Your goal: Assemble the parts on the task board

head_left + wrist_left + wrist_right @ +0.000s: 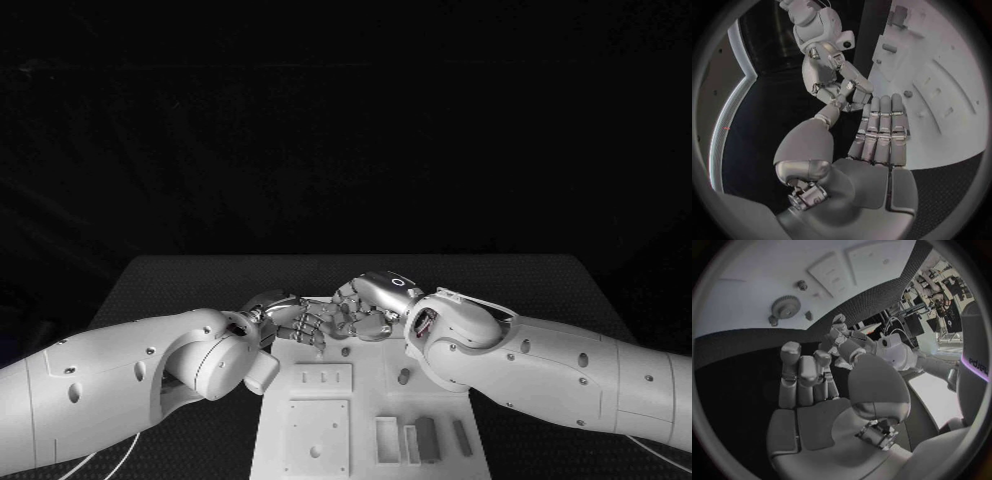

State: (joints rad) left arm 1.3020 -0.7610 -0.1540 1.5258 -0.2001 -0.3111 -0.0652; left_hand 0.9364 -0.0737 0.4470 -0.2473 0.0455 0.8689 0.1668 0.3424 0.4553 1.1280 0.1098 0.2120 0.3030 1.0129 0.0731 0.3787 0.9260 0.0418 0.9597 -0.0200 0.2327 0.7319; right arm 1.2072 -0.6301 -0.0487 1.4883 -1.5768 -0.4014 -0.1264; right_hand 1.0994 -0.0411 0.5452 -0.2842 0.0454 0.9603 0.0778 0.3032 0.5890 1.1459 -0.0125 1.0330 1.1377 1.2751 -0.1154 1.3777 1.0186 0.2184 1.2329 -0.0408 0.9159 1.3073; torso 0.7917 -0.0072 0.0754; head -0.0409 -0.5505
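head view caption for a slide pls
Both hands, left hand and right hand, meet above the task board's far edge.

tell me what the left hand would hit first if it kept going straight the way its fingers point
Most likely the right hand. The left hand points across the far end of the task board toward it, fingertips nearly meeting. Whether they touch yet is unclear.

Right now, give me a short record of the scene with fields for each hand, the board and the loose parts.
left hand: at the far end of the task board, fingers extended, nothing visible in it
right hand: close beside the left hand, fingers partly curled, nothing visible in it
task board: white plate in the middle of the table
gear: lying flat on the board
upright blocks: standing near the board's front right
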